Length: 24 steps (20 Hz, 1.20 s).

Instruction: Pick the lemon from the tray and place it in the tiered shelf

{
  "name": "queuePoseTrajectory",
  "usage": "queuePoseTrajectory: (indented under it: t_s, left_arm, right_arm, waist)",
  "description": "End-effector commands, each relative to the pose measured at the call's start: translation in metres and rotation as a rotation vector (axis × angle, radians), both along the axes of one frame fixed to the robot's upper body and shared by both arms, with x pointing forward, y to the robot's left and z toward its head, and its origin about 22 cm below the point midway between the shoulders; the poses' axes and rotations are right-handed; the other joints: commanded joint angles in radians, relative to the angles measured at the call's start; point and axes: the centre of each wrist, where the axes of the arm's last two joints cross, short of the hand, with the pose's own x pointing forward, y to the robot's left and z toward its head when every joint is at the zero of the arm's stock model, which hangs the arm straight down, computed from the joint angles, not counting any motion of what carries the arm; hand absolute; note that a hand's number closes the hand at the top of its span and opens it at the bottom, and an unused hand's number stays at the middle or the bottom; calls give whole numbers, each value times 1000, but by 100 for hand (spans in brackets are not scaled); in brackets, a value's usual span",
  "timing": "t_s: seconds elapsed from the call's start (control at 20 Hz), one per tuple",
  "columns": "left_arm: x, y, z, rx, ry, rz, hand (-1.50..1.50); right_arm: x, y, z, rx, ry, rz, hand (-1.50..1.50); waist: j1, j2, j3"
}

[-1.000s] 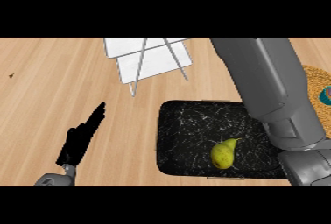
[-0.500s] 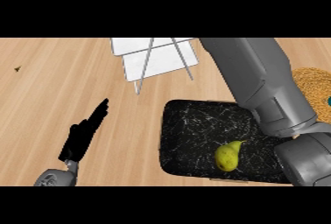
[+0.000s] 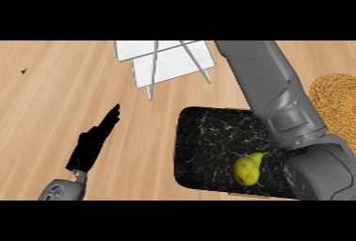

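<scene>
One yellow lemon (image 3: 248, 169) lies in the black, white-veined tray (image 3: 205, 141), in its near right part. Its narrow tip points up and to the right, and nothing holds it. The tray sits on the pale wooden bench (image 3: 55, 94), toward the lower right of the head view.

The grey right arm (image 3: 278, 94) comes in from the lower right corner, crosses the right side of the tray and runs up to the picture's top edge. The lemon's tip is just beside this arm; I cannot tell whether they touch. The right hand itself lies beyond the top edge, so how its fingers stand cannot be told from here.

The left hand (image 3: 90, 143) shows black at the lower left, over bare wood and well apart from the tray. Its fingers are straight and close together, pointing up and to the right, and it has hold of nothing.

The white wire tiered shelf (image 3: 163, 61) stands at the top middle, beyond the tray and just left of the right arm. A round woven mat (image 3: 337, 103) shows at the right edge, partly behind the arm.
</scene>
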Motion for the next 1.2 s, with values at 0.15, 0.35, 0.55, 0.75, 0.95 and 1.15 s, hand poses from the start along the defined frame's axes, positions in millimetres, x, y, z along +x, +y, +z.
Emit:
queuePoseTrajectory:
  t_s: [0.15,0.35,0.55,0.75,0.95,1.15]
  left_arm:
    - [3,4,3,13,-2,-9,0]
    - [3,0,3,26,4,2,0]
    - [0,13,5,12,25,16,0]
    - [-14,28,-6,6,36,51,0]
    - [-15,13,-14,15,29,84,0]
    - [-23,32,-12,-13,43,99,0]
  right_arm:
    - [0,5,2,405,-33,-9,-150]
    - [1,-2,1,479,-202,-122,-150]
    - [6,-33,5,521,-332,-302,-150]
    - [12,-81,26,518,-404,-458,-150]
    - [12,-145,5,498,-354,-570,-150]
    - [3,-186,-18,515,-356,-510,-150]
  waist:
    - [10,2,-7]
    - [2,-2,-8]
    - [-19,-11,-8]
    - [-48,-24,-8]
    - [-79,-29,-8]
    - [-97,-41,-7]
